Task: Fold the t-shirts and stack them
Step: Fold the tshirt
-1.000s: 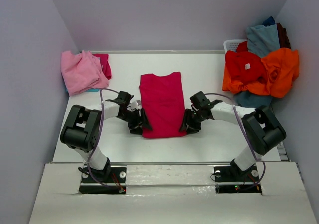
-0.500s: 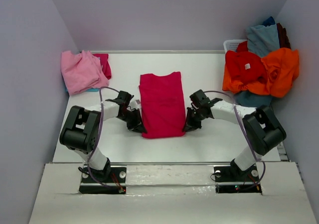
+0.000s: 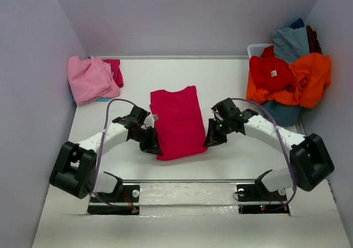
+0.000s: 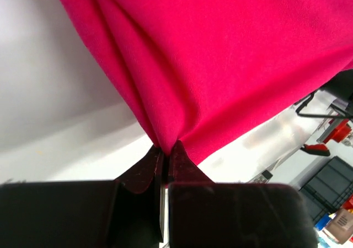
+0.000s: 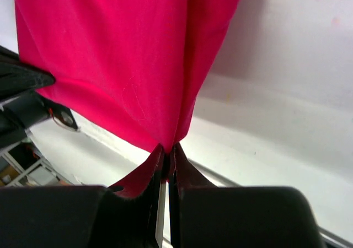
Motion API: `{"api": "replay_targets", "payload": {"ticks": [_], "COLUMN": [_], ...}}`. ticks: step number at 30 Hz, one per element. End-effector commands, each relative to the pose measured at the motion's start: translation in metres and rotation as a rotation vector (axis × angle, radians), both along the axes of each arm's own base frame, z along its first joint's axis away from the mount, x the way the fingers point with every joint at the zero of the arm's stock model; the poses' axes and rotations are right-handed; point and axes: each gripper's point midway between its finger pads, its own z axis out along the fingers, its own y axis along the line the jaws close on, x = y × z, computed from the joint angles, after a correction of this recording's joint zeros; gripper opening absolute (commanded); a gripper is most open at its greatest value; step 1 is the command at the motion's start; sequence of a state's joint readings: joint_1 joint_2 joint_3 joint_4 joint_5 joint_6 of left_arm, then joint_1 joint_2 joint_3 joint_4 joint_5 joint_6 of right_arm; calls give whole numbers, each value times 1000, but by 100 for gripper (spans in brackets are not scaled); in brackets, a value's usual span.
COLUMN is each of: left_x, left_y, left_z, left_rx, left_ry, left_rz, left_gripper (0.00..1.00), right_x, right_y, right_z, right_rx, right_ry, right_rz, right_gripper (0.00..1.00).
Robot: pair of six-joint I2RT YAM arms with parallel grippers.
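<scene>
So far: one crimson-magenta cotton t-shirt [image 3: 176, 124] lies in the middle of the white table [image 3: 231, 77], narrowed to a long strip with no sleeves showing. A light pink folded tee [image 3: 88, 78] sits on others at the far left corner.
Left to do: the strip's crosswise fold and its stacking, then the heap of orange, red and grey-blue tees [image 3: 287, 77] over the white basket [image 3: 257, 49].
Left gripper [image 3: 153, 147]: pinched tight on the shirt's near left corner, fabric bunched between the jaws.
Right gripper [image 3: 209, 140]: likewise clamped on the near right corner.
Arm pose: both reach inward, low over the table, and the hem appears slightly lifted.
</scene>
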State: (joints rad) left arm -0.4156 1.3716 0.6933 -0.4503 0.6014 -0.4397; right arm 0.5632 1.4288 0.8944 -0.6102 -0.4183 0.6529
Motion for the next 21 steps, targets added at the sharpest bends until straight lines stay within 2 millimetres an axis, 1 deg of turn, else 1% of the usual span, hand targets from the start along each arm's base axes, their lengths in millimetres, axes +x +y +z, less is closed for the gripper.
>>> {"api": "replay_targets", "payload": {"ticks": [1, 2, 3, 4, 5, 7, 8, 10, 11, 12, 14, 16, 17, 18, 19, 20, 21], "left_x": [-32, -38, -47, -51, -58, -70, -80, -87, -84, -81, -80, -71, -62, -48, -40, -29, -16], "left_y": [12, 11, 13, 15, 16, 21, 22, 19, 19, 17, 15, 10, 10, 5, 3, 4, 1], "left_z": [6, 8, 10, 11, 16, 16, 15, 20, 23, 35, 43, 57, 62, 80, 87, 93, 106], "left_rx": [39, 39, 37, 37, 32, 34, 41, 24, 21, -16, -42, -69, -59, -75, -70, -49, -42], "left_ry": [25, 28, 26, 25, 16, 26, 26, 14, -15, -60, -87, -122, -160, -213, -249, -288, -327], "left_rz": [-17, -26, -35, -31, -34, -40, -66, -69, -45, -7, 11, 29, 46, 56, 53, 65, 62], "left_gripper": [6, 6, 6, 6, 6, 6, 6, 6, 6, 6, 6, 6, 6, 6, 6, 6, 6], "right_x": [-34, -38, -49, -55, -61, -72, -79, -85, -87, -91, -91, -89, -81, -76, -69, -59, -48], "right_y": [-5, -6, -9, -9, -12, -15, -17, -19, -21, -23, -25, -27, -26, -25, -23, -22, -17], "right_z": [11, 18, 15, 18, 24, 28, 35, 43, 46, 52, 59, 64, 71, 75, 81, 81, 94], "right_rx": [22, 42, 35, 41, 56, 63, 76, 93, 99, 109, 113, 104, 99, 95, 93, 75, 88], "right_ry": [18, 6, 27, 27, 25, 32, 25, 19, 16, 7, -14, -34, -68, -90, -116, -138, -185], "right_rz": [83, 90, 99, 109, 107, 113, 116, 113, 110, 105, 97, 87, 77, 73, 65, 49, 44], "right_gripper": [7, 7, 7, 7, 7, 7, 7, 7, 7, 7, 7, 7, 7, 7, 7, 7, 7]}}
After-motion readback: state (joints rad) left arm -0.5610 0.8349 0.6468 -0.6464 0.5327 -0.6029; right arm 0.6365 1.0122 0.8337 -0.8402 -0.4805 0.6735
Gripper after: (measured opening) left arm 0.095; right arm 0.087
